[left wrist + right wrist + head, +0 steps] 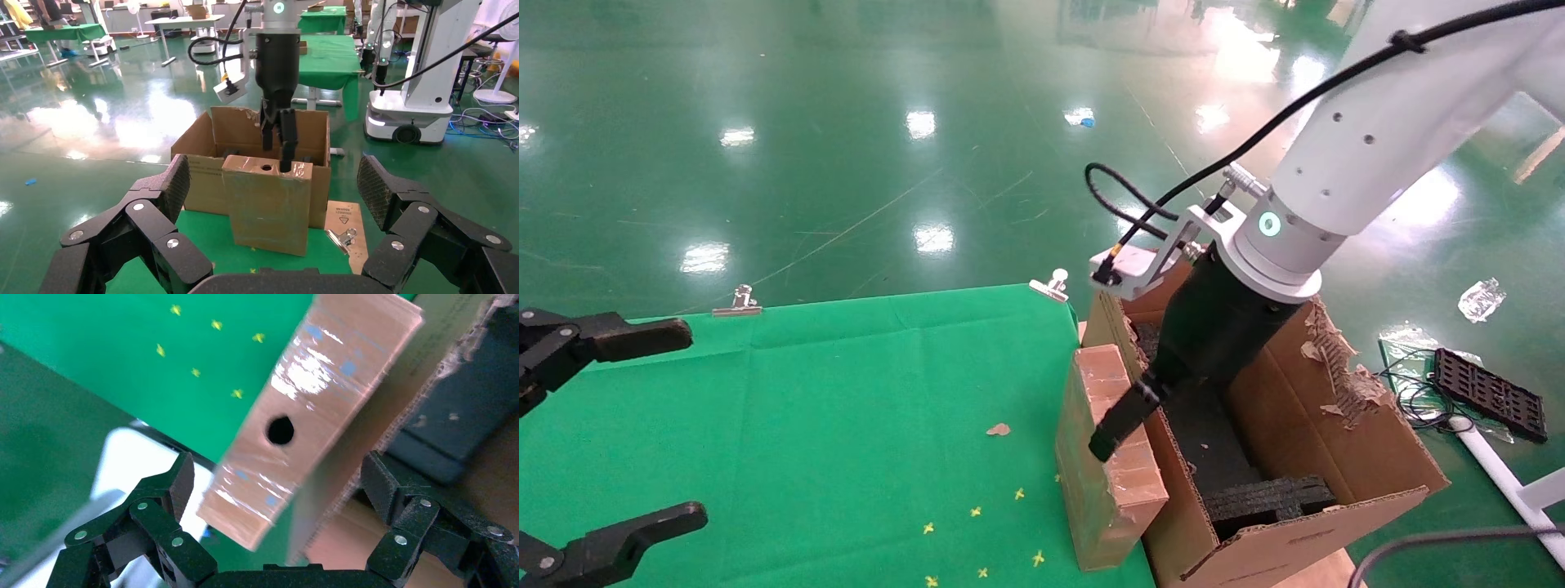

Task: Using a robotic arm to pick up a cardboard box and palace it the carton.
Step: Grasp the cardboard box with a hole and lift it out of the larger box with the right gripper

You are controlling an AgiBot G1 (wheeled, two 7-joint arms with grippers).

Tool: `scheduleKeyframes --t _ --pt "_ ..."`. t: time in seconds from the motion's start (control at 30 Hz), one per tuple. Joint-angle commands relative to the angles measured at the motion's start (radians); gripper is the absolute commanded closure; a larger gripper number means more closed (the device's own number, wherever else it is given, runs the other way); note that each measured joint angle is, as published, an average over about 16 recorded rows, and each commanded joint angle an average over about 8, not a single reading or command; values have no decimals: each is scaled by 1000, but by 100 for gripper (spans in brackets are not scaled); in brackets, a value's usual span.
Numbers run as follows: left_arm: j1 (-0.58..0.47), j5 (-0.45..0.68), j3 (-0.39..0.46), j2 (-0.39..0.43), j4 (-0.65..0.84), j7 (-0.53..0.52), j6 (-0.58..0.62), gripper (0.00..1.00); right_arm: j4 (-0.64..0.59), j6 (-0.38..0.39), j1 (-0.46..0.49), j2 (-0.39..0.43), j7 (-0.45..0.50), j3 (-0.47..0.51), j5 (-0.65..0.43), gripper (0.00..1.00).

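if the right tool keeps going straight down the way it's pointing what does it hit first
Probably the cardboard box: its holed narrow top sits between the open fingers of the right tool, beside the carton.

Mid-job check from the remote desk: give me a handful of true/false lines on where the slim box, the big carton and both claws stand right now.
1. The cardboard box stands upright on the green table, right against the carton's outer wall. True.
2. The cardboard box already lies inside the carton. False: it is still outside, on the table edge.
3. The right claw is above the top of the cardboard box, its fingers open either side of it. True: the right wrist view shows gaps on both sides.
4. The round hole is on the box's broad face. False: it is in the narrow top side.
5. The left claw grips the carton. False: it is open, over the table's left part, holding nothing.
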Motion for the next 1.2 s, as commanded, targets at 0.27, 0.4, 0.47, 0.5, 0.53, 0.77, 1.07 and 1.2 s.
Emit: scheduleKeyframes --t 0.27,0.4,0.47,0.5,0.53,0.77,1.07,1.2 --pt "0 0 1 0 0 0 0 0 -94 15 -60 -33 68 -26 41 0" --pt "0 -1 1 0 0 0 0 0 -102 29 -68 -48 66 -34 27 27" --pt "0 -1 1 0 0 1 0 0 -97 40 -70 -51 66 -37 18 52" --pt "0 -1 1 0 0 1 0 0 -93 46 -71 -52 67 -38 14 64" --pt "0 -1 1 0 0 1 0 2 -87 53 -72 -52 69 -39 9 77" --pt "0 -1 2 -1 0 1 -1 58 -48 87 -77 -48 99 -48 -21 100" --pt "0 -1 2 -1 0 1 -1 100 -15 107 -84 -44 127 -60 -48 100" --pt "-1 -2 2 -1 0 1 -1 100 -2 112 -86 -43 135 -63 -55 100"
